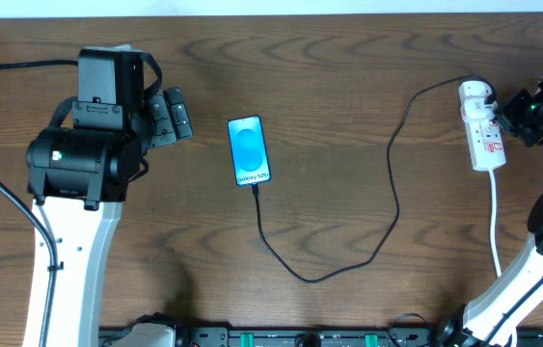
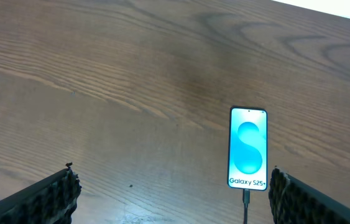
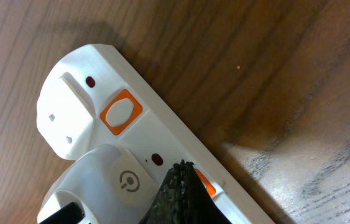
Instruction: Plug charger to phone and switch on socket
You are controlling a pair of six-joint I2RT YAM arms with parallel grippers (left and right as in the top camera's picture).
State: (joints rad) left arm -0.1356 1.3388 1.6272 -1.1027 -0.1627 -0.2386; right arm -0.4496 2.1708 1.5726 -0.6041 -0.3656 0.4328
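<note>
The phone lies face up mid-table with its blue screen lit; it also shows in the left wrist view. The black charger cable runs from the phone's bottom edge in a loop to the white adapter plugged into the white socket strip. My left gripper is open and empty, left of the phone. My right gripper is shut, its tip resting on an orange switch of the strip, beside the adapter.
A second orange switch sits nearer the strip's rounded end. The strip's white cord runs toward the front edge. The arm bases stand at the front left and front right.
</note>
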